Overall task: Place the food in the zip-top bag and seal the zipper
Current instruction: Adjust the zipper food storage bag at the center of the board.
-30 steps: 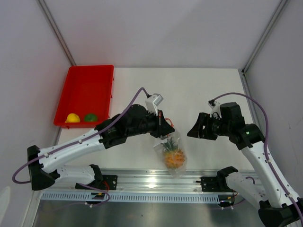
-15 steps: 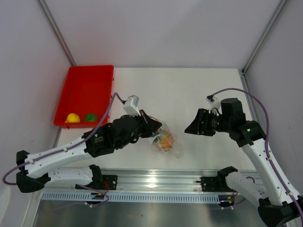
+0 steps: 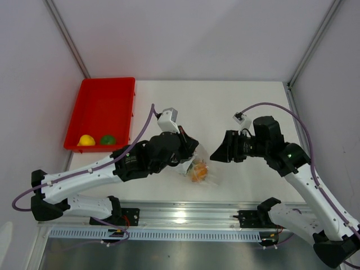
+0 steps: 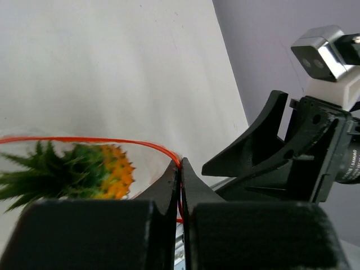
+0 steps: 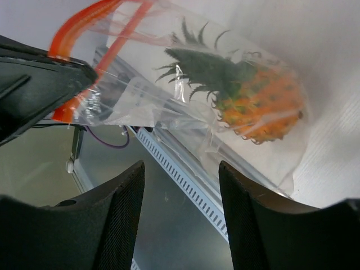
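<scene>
The clear zip-top bag (image 3: 203, 175) hangs tilted over the table's front middle, with the orange pineapple (image 3: 197, 171) inside it. My left gripper (image 3: 190, 149) is shut on one end of the red zipper (image 4: 84, 139), which curves open above the pineapple (image 4: 109, 171). My right gripper (image 3: 217, 153) stands open just right of the bag, with nothing between its fingers (image 5: 121, 197). From the right wrist the pineapple (image 5: 261, 104) shows through the crinkled bag (image 5: 185, 90), and the zipper (image 5: 84, 22) is pinched at upper left. A yellow fruit (image 3: 86, 140) and a green fruit (image 3: 107, 139) lie in the tray.
The red tray (image 3: 104, 104) sits at the back left of the table. A slotted metal rail (image 3: 185, 216) runs along the near edge, just below the hanging bag. Grey walls close in both sides.
My left arm pulled the bag back from the front rail toward the left and turned it. My right gripper moved left toward the bag, its jaws narrowing a little.
</scene>
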Tool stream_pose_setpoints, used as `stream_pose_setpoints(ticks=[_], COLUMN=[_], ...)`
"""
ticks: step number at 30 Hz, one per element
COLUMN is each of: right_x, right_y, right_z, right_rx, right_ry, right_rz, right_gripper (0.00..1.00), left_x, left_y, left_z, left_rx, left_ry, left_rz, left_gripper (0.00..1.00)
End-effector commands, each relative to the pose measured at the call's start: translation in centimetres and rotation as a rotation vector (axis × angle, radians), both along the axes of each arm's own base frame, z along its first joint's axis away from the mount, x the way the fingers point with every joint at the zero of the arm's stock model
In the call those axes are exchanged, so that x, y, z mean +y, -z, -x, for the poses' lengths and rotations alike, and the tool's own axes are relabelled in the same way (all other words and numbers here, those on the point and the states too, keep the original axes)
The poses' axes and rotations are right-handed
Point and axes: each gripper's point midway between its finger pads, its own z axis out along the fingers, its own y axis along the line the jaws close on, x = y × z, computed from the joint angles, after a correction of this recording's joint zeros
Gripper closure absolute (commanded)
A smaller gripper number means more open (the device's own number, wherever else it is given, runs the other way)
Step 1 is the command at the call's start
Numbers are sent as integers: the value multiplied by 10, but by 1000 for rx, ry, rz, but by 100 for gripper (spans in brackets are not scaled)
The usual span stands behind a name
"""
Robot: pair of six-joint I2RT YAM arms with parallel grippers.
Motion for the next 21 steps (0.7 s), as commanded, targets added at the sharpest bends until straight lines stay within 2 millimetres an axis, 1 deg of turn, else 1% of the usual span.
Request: stream_pose_setpoints(ticks=[1,2,3,4,6,7,10,12,13,14,17,20,21], right_x=[-1,-1,-2,1,1,5,8,6,3,2,-4,-2,1], right_y=[10,15,26,32,45,55,70,75,78,81,93,97,98], right_z=[-2,-1,3,9,12,22,31,34,30,34,30,29,31], right_rx=[-18,-11,3,10,13,31,13,7,-11,-11,-23,-30,-35], right_ry=[18,18,18,0,5,-18,-24,-6,22,20,59,69,58], right_rz=[12,16,30,37,68,90,164,201,230,247,304,314,316], right_gripper=[42,42,41,40,39,38,37,38,38,39,40,42,42], left_x=[-3,-1,0,1,0,0,-3,-4,-4,-4,-3,0,1], left_y=[-25,-21,-19,-19,-18,-17,-19,-19,-19,-20,-21,-22,-21], left_z=[0,-1,-2,-2,-3,-4,-5,-7,-7,-8,-9,-9,-9], left_rx=[-63,-54,-45,-40,-32,-29,-26,-21,-20,-20,-16,-13,-12], left_ry=[48,45,40,40,48,49,53,52,52,53,51,44,42], left_rz=[30,25,27,30,36,34,39,44,44,49,55,62,61], left_gripper=[99,100,99,99,99,99,99,100,99,99,99,99,100])
